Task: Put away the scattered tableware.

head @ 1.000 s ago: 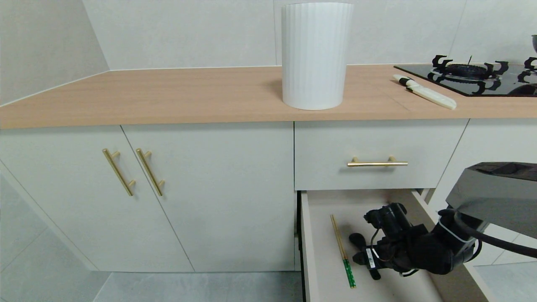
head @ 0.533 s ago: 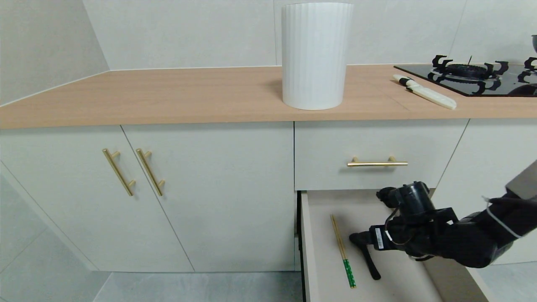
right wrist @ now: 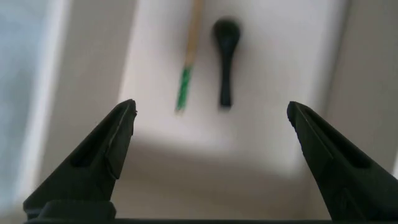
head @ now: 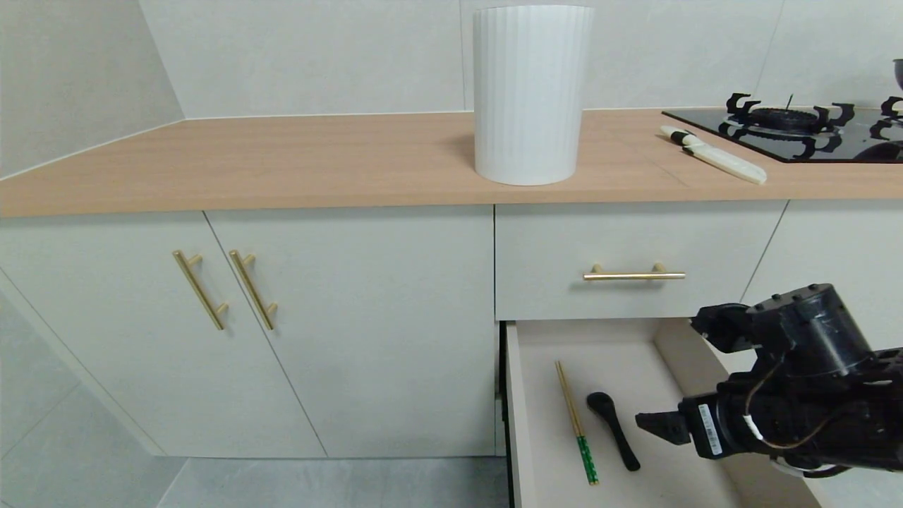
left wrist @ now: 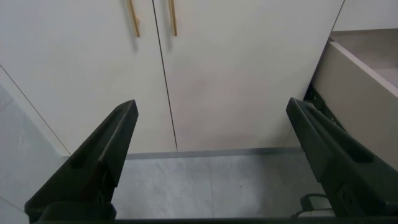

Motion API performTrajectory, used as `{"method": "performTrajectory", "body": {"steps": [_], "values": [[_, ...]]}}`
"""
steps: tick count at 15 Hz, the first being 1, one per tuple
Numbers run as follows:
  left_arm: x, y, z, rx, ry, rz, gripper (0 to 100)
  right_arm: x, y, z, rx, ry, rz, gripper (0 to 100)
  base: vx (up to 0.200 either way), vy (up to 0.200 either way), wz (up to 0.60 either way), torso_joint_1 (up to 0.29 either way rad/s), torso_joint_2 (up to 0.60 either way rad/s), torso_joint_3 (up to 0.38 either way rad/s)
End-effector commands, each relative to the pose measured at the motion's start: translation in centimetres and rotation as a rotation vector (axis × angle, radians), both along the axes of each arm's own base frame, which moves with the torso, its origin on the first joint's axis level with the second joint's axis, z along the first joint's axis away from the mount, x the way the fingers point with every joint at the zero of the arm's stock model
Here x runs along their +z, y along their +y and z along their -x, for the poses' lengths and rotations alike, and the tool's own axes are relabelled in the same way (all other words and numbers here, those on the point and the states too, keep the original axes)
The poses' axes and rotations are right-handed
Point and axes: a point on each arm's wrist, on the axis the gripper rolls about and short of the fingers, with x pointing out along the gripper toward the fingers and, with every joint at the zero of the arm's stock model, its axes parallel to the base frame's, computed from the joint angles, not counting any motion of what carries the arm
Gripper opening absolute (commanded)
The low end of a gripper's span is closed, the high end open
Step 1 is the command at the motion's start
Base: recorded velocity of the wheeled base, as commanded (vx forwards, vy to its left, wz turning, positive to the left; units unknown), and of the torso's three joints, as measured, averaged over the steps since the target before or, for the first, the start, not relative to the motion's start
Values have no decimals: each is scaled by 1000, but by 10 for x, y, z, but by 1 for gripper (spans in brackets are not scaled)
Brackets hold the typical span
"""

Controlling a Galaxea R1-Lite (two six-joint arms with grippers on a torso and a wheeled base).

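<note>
A black spoon [head: 612, 427] and tan chopsticks [head: 577, 432] with green ends are seen in the pale beige drawer [head: 515, 402]. The counter [head: 282, 162] is finished in light wood grain. On it a white, vertically ribbed canister [head: 529, 92], a cream knife [head: 712, 154] with a black band and, far right, a glossy black hob [head: 797, 134] are seen, above off-white cabinet doors [head: 353, 331] with brass-coloured handles [head: 633, 276].

Head camera sits high and back, facing the cabinet front, looking down across the desk [head: 282, 162] and into the open drawer [head: 543, 367]. Right wrist camera hangs close over that drawer, pointing down at a slant, and both views catch the chopsticks [head: 577, 432] and spoon [head: 612, 427]. Left wrist camera sits low, facing the cabinet doors [left wrist: 236, 74] and floor [left wrist: 211, 186], with the drawer's side at its edge.
</note>
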Motion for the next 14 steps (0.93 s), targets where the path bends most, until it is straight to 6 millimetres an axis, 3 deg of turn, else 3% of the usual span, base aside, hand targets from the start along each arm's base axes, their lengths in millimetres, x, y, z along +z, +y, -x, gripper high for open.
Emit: {"method": "performTrajectory", "body": {"steps": [1, 12, 14], "values": [[0, 0, 0, 0, 0, 0, 100, 21, -4, 21, 40, -70, -37, 100, 0, 0, 0, 0, 0, 0], [0, 0, 0, 0, 0, 5, 100, 20, -4, 23, 53, -63, -19, 100, 0, 0, 0, 0, 0, 0], [0, 0, 0, 0, 0, 5, 100, 19, -4, 23, 55, -60, -18, 100, -200, 0, 0, 2, 2, -9]]}}
